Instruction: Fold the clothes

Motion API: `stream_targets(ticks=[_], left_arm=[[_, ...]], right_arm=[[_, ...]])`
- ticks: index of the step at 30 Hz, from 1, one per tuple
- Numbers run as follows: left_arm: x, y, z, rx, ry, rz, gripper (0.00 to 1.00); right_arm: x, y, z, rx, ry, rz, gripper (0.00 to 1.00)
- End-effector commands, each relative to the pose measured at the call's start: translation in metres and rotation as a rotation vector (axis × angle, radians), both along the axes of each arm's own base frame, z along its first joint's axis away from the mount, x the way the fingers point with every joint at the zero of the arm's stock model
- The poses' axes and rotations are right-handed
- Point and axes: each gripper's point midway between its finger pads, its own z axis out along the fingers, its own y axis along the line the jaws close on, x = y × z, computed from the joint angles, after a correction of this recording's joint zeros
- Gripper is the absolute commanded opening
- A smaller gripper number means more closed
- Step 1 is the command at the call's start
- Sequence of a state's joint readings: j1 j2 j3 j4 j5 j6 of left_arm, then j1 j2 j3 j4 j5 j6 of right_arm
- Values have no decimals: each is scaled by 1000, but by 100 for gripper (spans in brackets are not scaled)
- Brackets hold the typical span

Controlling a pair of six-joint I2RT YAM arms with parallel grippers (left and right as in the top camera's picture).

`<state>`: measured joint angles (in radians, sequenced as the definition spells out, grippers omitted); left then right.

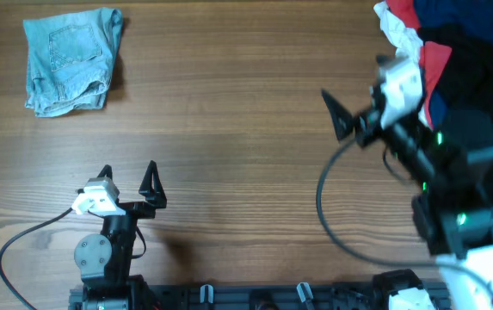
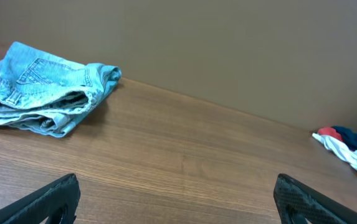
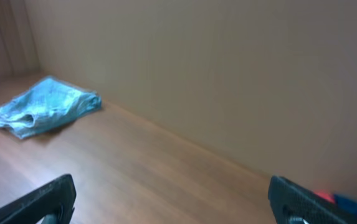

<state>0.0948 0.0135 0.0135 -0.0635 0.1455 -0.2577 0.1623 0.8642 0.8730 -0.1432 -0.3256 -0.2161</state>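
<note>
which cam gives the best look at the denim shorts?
Overhead. The denim shorts show whole from above, with the folded outline and the stitched pocket clear. The left wrist view shows them larger but low and side-on, cut off by the picture's left edge. The right wrist view shows them small and blurred.

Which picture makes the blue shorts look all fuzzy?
Right wrist view: the denim shorts look soft and blurred, stitching lost. Left wrist view: sharp, pocket seams show. Overhead: even light, no glare on the table.
</note>
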Motion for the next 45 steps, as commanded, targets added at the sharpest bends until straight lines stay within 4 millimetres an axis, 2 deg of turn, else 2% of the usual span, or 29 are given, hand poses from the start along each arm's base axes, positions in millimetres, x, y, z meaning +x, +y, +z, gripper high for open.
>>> stream_targets(ticks=[1,7,11,16,18,22,45], left_arm=[[0,4,-2,-12,0,18,100],[0,4,-2,-12,0,18,100],[0,4,-2,-12,0,18,100],[0,4,-2,-12,0,18,100],[0,4,-2,-12,0,18,100],[0,4,-2,-12,0,18,100],[0,4,-2,-12,0,18,100]], right_arm=[[-36,-6,-27,20,-91,26,100],[-64,-35,-79,169,-146,-106,99],[-77,-38,-103,187,-205,-114,99],[-82,-38,-129,214,-223,-112,99],[-82,-40,-132,210,-212,-122,100],[-79,-42,-165,231,-58,-146,99],[-79,-42,-165,246,-50,-142,100]])
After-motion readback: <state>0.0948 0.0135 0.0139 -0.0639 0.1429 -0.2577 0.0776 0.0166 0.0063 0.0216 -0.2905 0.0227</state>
